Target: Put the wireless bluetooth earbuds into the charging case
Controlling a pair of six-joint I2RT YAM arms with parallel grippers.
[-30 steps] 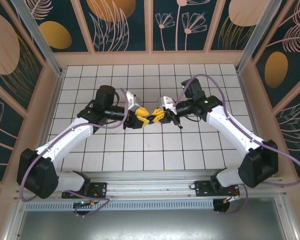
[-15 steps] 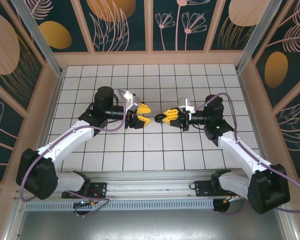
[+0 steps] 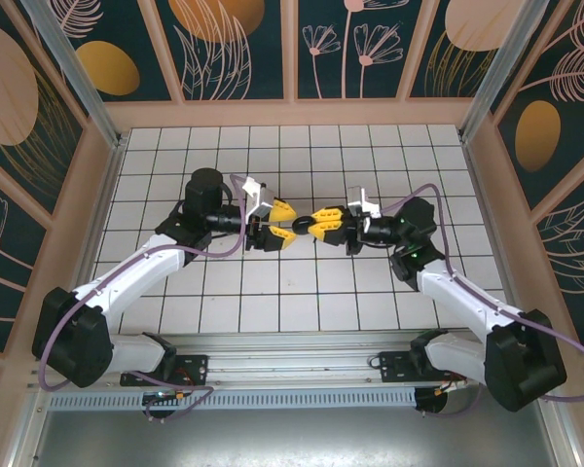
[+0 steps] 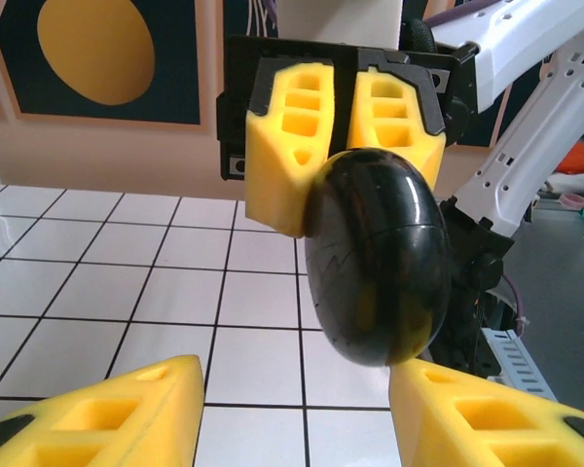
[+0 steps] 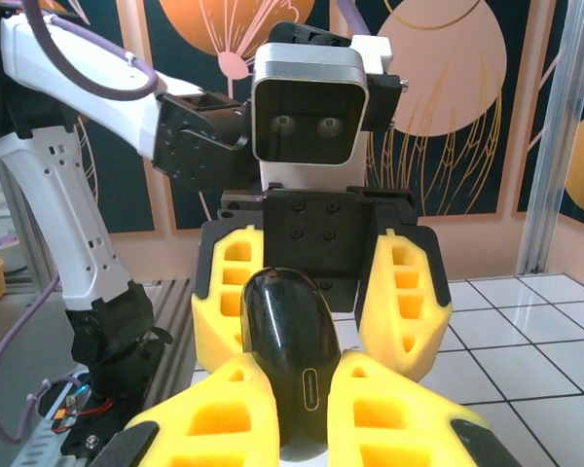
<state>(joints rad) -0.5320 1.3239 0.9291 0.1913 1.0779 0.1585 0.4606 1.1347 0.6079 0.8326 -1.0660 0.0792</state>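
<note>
The charging case point(image 3: 301, 228), a glossy black egg shape with its lid down, hangs above the table's middle. My right gripper point(image 3: 314, 225) is shut on its port end point(image 5: 310, 387). Facing it from the left, my left gripper point(image 3: 285, 224) stands open. The case's rounded end point(image 4: 375, 258) reaches in between the left fingertips point(image 4: 165, 399), close to the right-hand one; whether it touches I cannot tell. From the right wrist, the left gripper's yellow fingers point(image 5: 404, 292) flank the case point(image 5: 282, 331) with a gap only on the right side. The earbuds are out of view.
A white tiled tabletop point(image 3: 302, 292) lies under both grippers, with wooden walls point(image 3: 292, 112) at the back and sides. Both arms reach in from the near edge and meet at the middle, with open tiles all round them.
The left jaws have spread wider. The right gripper drew back to the right with the case, then came left again until the case sits between the left fingers.
</note>
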